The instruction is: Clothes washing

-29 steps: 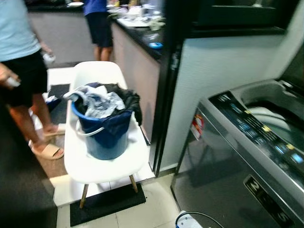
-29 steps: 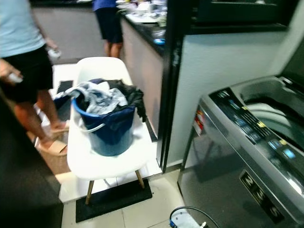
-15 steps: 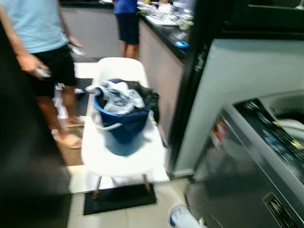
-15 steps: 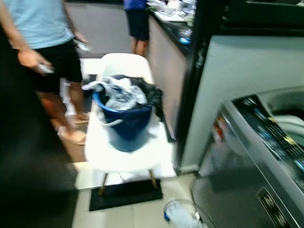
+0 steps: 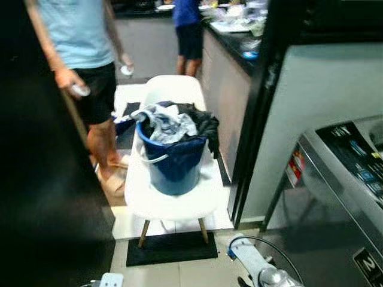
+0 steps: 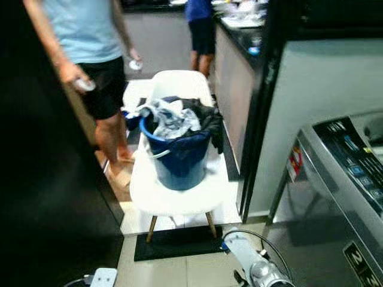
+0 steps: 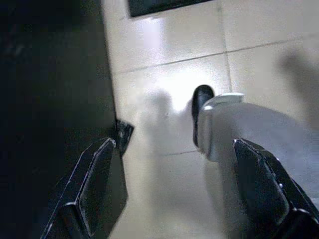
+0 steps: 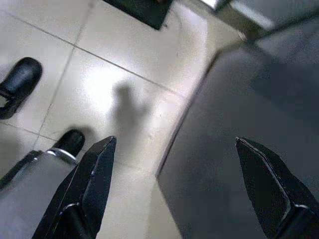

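Observation:
A blue bucket [image 5: 175,162] heaped with grey, white and dark clothes [image 5: 170,122] stands on a white chair [image 5: 170,202] ahead of me. The washing machine [image 5: 350,179] is at the right, its control panel facing up. Both arms hang low. My left gripper [image 7: 173,144] is open over pale floor tiles beside a dark wall. My right gripper [image 8: 174,142] is open over the floor next to the machine's dark side. Part of my right arm [image 5: 258,270] shows at the bottom of the eye views.
A person in a light blue top [image 5: 84,54] stands left of the chair, holding something small. Another person [image 5: 188,30] is at the cluttered counter [image 5: 230,78] behind. A black mat [image 5: 173,248] lies under the chair. A dark panel [image 5: 42,179] walls the left.
The camera has swung left, so the chair and bucket sit nearer the middle and less of the washing machine shows. The nearer person stands about where they were. My right arm now shows at the bottom.

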Tool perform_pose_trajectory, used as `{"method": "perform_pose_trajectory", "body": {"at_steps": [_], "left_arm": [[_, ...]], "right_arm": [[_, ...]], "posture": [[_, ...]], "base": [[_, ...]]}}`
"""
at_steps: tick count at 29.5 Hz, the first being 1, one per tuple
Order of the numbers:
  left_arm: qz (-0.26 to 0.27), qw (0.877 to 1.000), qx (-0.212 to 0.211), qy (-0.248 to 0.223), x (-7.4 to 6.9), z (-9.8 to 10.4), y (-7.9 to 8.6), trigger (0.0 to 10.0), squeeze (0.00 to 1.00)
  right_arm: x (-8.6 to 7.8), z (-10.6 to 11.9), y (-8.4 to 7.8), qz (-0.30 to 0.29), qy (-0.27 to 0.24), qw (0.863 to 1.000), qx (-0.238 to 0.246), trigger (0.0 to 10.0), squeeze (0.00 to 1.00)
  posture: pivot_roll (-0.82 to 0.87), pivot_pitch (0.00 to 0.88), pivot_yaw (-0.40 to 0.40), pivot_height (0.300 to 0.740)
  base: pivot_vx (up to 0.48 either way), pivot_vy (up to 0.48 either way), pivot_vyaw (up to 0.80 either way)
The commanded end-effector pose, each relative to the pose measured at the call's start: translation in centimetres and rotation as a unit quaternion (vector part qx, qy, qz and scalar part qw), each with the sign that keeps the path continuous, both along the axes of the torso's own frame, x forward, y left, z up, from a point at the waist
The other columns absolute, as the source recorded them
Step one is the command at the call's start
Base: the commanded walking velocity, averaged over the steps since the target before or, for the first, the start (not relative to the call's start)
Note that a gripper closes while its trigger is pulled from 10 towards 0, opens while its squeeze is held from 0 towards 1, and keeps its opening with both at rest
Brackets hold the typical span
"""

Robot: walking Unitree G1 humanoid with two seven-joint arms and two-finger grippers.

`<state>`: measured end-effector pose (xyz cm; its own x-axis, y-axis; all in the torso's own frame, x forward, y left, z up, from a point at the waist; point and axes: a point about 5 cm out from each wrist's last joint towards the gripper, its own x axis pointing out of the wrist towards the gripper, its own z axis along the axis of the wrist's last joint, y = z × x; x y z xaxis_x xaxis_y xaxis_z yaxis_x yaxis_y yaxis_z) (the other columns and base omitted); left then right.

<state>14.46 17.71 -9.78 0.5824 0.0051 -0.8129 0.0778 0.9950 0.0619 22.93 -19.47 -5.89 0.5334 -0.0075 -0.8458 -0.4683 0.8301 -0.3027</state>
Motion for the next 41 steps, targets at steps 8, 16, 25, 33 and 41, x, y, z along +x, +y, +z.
{"method": "perform_pose_trajectory", "body": {"at_steps": [8, 16, 25, 33, 41], "left_arm": [[-0.076, 0.994, -0.047, -0.065, 3.5, 1.6, -2.2, 10.0, 0.00], [-0.107, 0.987, -0.057, -0.108, 6.3, 3.1, -4.3, 10.0, 0.00], [-0.133, 0.989, -0.032, -0.051, 3.4, 1.4, -4.8, 10.0, 0.00], [-0.041, 0.998, -0.037, -0.008, 1.1, 0.3, -2.0, 10.0, 0.00], [-0.025, 0.999, -0.025, -0.012, 1.1, 0.3, -1.1, 10.0, 0.00]], "right_arm": [[-0.3, -0.1, -0.8, -0.089, -0.015, 0.996, 0.027, 10.0, 0.00], [0.1, 0.2, -1.0, -0.140, -0.027, 0.988, 0.058, 10.0, 0.00], [-1.3, -1.1, 3.1, -0.068, 0.004, 0.994, 0.090, 10.0, 0.00], [-0.8, -0.8, 3.7, -0.036, 0.001, 0.994, 0.102, 10.0, 0.00], [2.1, 1.6, 6.7, -0.023, -0.042, 0.960, 0.274, 10.0, 0.00]], "posture": [[-0.07, 0.000, -0.009, 0.740], [-0.04, 0.000, 0.013, 0.740], [0.00, 0.000, 0.024, 0.740], [0.04, 0.000, 0.008, 0.740], [0.05, 0.000, 0.003, 0.740]], "base": [[0.000, 0.000, 0.00], [0.000, 0.000, 0.00], [0.000, 0.000, 0.00], [0.000, 0.000, 0.00], [0.000, 0.000, 0.00]]}}
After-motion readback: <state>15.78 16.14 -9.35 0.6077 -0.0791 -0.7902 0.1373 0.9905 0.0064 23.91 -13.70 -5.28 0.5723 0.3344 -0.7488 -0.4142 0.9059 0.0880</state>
